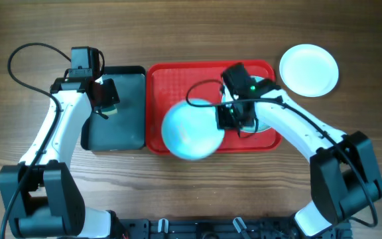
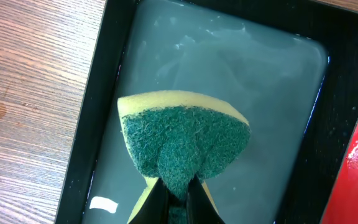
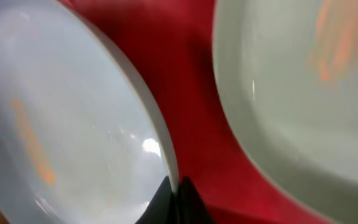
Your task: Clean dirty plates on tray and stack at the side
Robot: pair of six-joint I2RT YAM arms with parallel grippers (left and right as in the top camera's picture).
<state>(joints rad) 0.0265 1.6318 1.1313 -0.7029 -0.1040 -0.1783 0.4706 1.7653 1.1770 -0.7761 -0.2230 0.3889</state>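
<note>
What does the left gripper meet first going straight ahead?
Likely the watery floor of the black rectangular plastic tray, reached first by the green-and-yellow sponge the left gripper holds; depth unclear.

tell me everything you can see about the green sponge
The sponge is yellow foam with a dark green, fibrous scouring face turned toward the left wrist camera. It looks squeezed into a fan shape, its lower end pinched between the fingers of the left gripper. It hangs over the black tray, which holds cloudy water. Whether it touches the water cannot be told. Nothing else appears to touch it.
</note>
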